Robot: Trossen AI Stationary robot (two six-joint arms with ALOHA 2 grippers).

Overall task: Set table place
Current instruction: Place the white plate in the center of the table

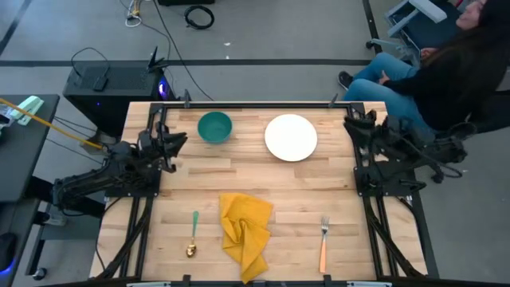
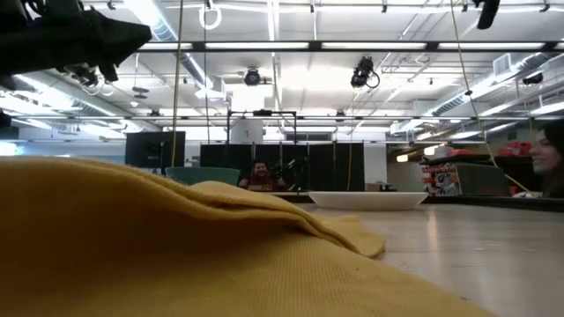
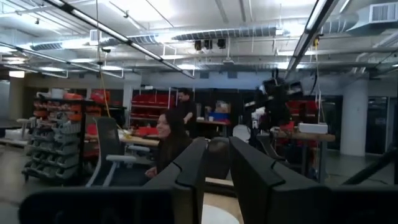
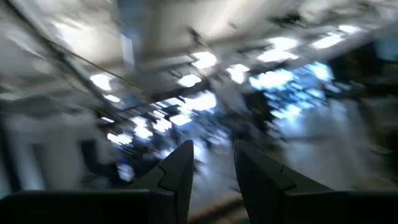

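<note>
From where I stand, the table (image 1: 239, 179) has everything laid out but nothing arranged: the white plate (image 1: 291, 137) sits toward one o'clock from the centre, the teal bowl (image 1: 214, 127) at eleven o'clock, the crumpled yellow napkin (image 1: 244, 233) at six, the spoon (image 1: 193, 234) at seven and the orange-handled fork (image 1: 324, 243) at five. The left gripper (image 1: 178, 140) hangs at the table's nine o'clock edge, close beside the bowl, its jaws parted by a narrow gap and holding nothing; the right gripper (image 1: 351, 119) sits tucked at the three o'clock edge, jaws likewise slightly apart and empty. The worry I see is the left arm clipping the bowl as it swings out, since they are so near. The napkin is bunched, so a pinch may lift one fold and drag the rest into the spoon just beside it. The flat fork and spoon look hard to grasp and could skid. A seated person (image 1: 446, 72) is close behind the right arm, too.
</note>
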